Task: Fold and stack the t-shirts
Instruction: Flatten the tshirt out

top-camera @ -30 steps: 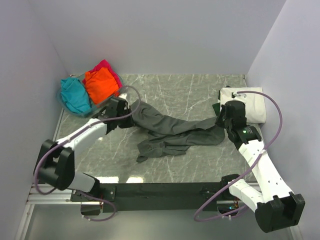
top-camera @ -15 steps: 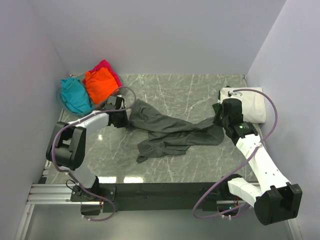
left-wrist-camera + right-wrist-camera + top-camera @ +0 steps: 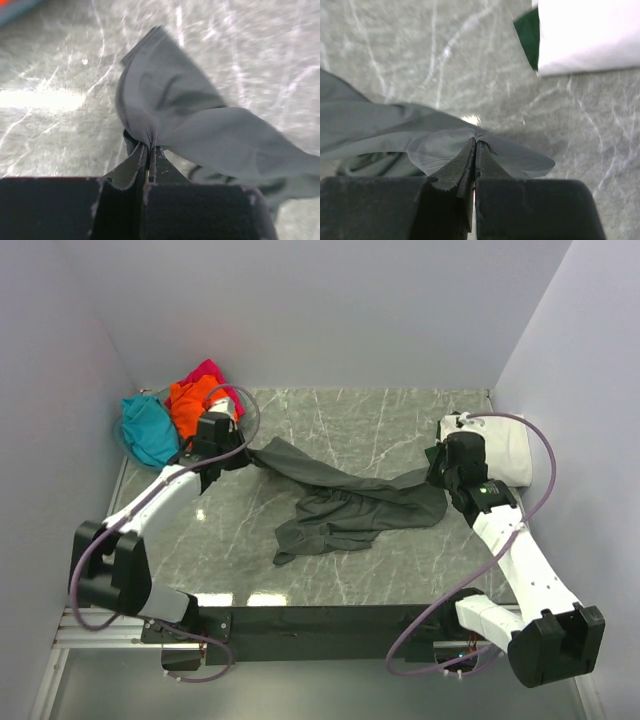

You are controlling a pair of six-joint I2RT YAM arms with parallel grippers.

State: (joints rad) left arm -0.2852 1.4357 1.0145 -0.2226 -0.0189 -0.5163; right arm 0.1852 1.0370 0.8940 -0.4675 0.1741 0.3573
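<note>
In the far left corner of the marble table [image 3: 380, 420], the teal t-shirt [image 3: 148, 430], the orange t-shirt [image 3: 187, 405] and the magenta t-shirt [image 3: 212, 372] lie bunched together. Just beside them, the left gripper [image 3: 149, 147] is clamped tight on one end of the dark grey t-shirt [image 3: 340, 500]. This shirt stretches as a crumpled band across the middle of the table. At its right end, the right gripper [image 3: 474, 145] pinches the cloth between closed fingers. Near the right wall, the white t-shirt [image 3: 510, 450] lies folded, and a dark green cloth [image 3: 529, 32] shows at its edge.
</note>
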